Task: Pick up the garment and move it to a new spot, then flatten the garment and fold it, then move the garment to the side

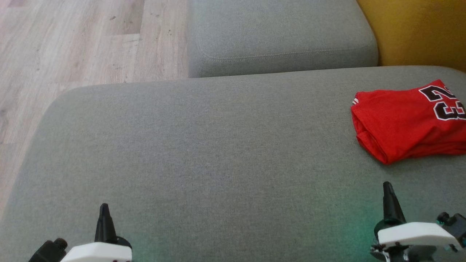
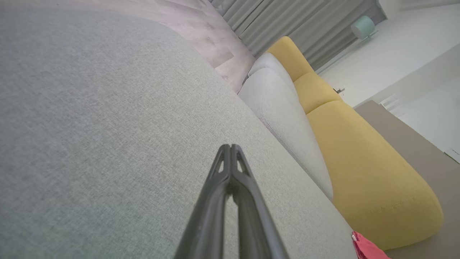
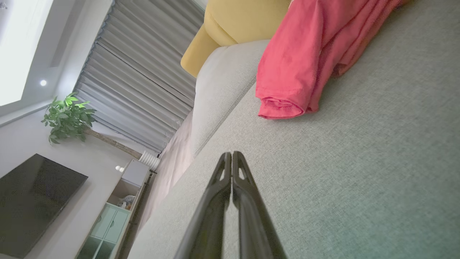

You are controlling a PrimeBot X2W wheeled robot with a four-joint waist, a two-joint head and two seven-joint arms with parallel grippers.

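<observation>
Starting at the left, wooden floor (image 1: pixel 72 43) borders the rounded edge of the grey seat cushion (image 1: pixel 218 145). The left gripper (image 1: pixel 104 209) sits low at the near edge, fingers pressed together and holding nothing (the left wrist view shows the tips meeting). A wide stretch of open grey fabric runs across the middle. The right gripper (image 1: pixel 388 187) is likewise closed and empty. Beyond it, apart from it, the folded red garment (image 1: pixel 400 120) lies at the cushion's right side, with a yellow cushion (image 1: pixel 418 29) behind.
</observation>
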